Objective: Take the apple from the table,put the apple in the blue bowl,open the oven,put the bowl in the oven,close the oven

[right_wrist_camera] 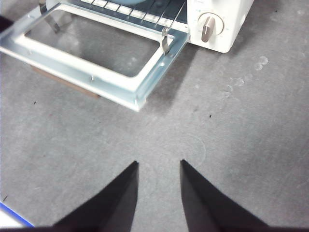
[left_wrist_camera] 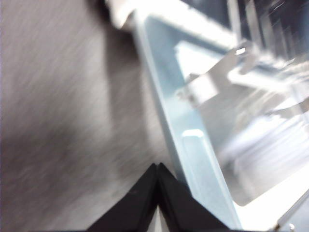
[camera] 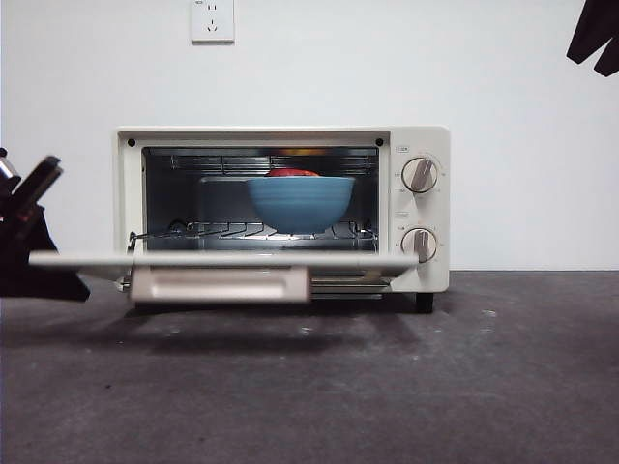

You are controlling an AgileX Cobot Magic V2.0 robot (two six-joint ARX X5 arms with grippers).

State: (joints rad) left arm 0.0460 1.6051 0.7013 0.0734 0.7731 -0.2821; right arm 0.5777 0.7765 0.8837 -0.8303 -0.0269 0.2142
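The oven (camera: pixel 421 208) stands at the back of the table (camera: pixel 406 387) with its door (camera: pixel 222 259) folded down flat and the beige handle (camera: pixel 221 284) facing front. Inside, the blue bowl (camera: pixel 300 201) rests on the wire rack (camera: pixel 232 230). The red top of the apple (camera: pixel 293 172) shows above the bowl's rim. My left gripper (left_wrist_camera: pixel 158 166) is shut on nothing, low beside the left edge of the door (left_wrist_camera: pixel 193 145); in the front view the left gripper (camera: pixel 29 203) is at the left edge. My right gripper (right_wrist_camera: pixel 158 163) hangs open over bare table in front of the oven.
Two round knobs (camera: pixel 420 175) sit on the oven's right panel. A wall socket (camera: pixel 212 19) is on the white wall behind. The right arm shows as a black tip (camera: pixel 595 34) at the top right corner. A white, blue-edged thing (right_wrist_camera: pixel 9 220) lies near the right gripper.
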